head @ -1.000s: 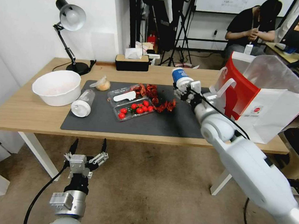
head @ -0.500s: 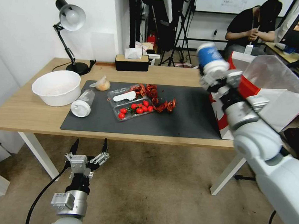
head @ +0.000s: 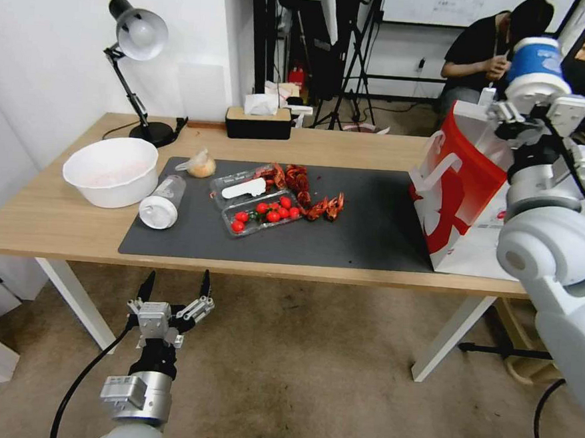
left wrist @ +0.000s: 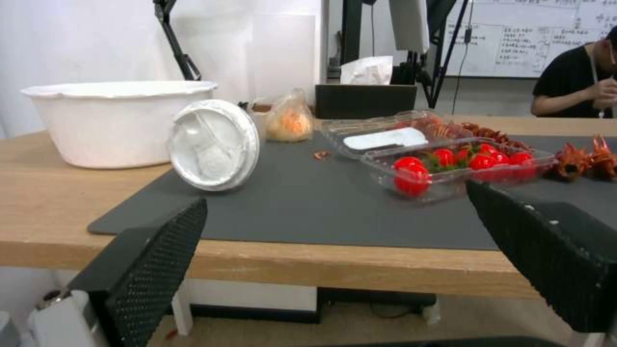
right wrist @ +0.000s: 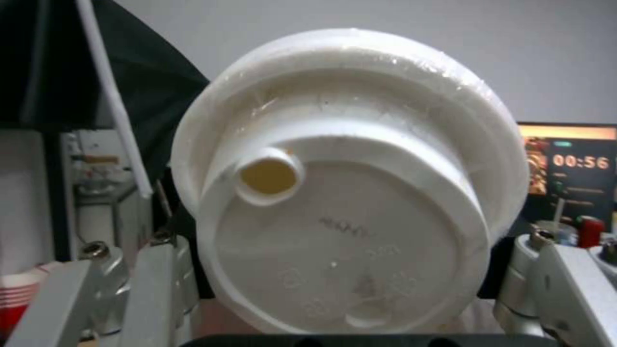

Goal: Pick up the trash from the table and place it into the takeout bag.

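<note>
Takeout bag (head: 465, 191) upright at the table's (head: 52, 219) right end. Above its mouth, right gripper (head: 537, 106) clamped on blue-white lidded cup (head: 534, 62). Probably light, thin-walled, crushable: best gripped at the stiff lidded rim. Left gripper (head: 170, 297) spread wide below the table edge.

Right pincer (head: 537, 106) raised (left low)

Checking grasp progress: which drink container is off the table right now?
The blue-white cup, gripped by the right gripper above the takeout bag; the clear bottle lies on the mat.
</note>
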Tool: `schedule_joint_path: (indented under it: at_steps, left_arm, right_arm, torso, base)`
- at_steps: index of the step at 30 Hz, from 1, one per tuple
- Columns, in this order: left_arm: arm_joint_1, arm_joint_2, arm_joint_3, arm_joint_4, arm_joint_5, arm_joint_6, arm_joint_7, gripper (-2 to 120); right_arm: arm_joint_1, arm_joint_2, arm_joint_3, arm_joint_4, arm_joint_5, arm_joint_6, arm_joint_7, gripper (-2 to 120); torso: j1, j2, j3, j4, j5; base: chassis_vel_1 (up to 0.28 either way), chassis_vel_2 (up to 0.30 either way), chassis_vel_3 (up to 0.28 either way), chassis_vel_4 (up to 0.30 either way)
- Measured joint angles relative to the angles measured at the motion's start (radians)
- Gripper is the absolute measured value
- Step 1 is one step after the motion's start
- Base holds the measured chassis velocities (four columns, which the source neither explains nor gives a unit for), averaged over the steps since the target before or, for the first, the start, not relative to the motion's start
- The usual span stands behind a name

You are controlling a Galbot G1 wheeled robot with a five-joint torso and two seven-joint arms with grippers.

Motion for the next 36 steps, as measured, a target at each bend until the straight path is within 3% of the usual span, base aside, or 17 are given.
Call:
schedule_joint_path:
  at_steps: [9, 11, 18, 29, 35, 36]
  left_arm:
    - [-0.001, 0.000, 0.000, -0.003, 0.000, 0.002, 0.003, 100]
    - [-0.001, 0.001, 0.000, -0.005, 0.000, 0.002, 0.003, 100]
    - [0.005, 0.000, -0.001, -0.011, 0.001, 0.003, 0.003, 100]
    - [0.017, -0.002, -0.002, -0.022, 0.005, 0.002, 0.003, 100]
    - [0.025, -0.004, -0.002, -0.027, 0.012, -0.001, 0.004, 100]
    - [0.026, -0.004, -0.001, -0.029, 0.014, -0.001, 0.004, 100]
  right_arm:
    - [-0.035, 0.001, 0.027, -0.065, -0.003, -0.021, 0.006, 64]
    - [-0.039, 0.005, 0.029, -0.072, 0.003, -0.020, 0.000, 76]
    - [-0.028, 0.006, 0.027, -0.067, 0.017, -0.018, -0.004, 97]
    - [-0.026, 0.003, 0.023, -0.044, 0.025, -0.012, -0.016, 100]
    - [-0.067, -0.006, 0.025, 0.082, 0.071, 0.041, -0.082, 100]
    - [-0.128, -0.011, 0.037, 0.159, 0.117, 0.051, -0.147, 100]
  torso:
    - [0.000, 0.000, 0.000, -0.0001, -0.0001]
    - [0.000, 0.000, 0.000, 0.0000, -0.0002]
    - [0.000, 0.000, 0.000, 0.0000, -0.0003]
    - [0.000, 0.000, 0.000, 0.0000, -0.0003]
    - [0.000, 0.000, 0.000, 0.0000, -0.0004]
    - [0.000, 0.000, 0.000, 0.0002, -0.0005]
  base:
    - [0.000, 0.000, 0.000, 0.000]
    - [0.000, 0.000, 0.000, 0.000]
    - [0.000, 0.000, 0.000, 0.000]
    - [0.000, 0.000, 0.000, 0.000]
    - [0.000, 0.000, 0.000, 0.000]
    - [0.000, 0.000, 0.000, 0.000]
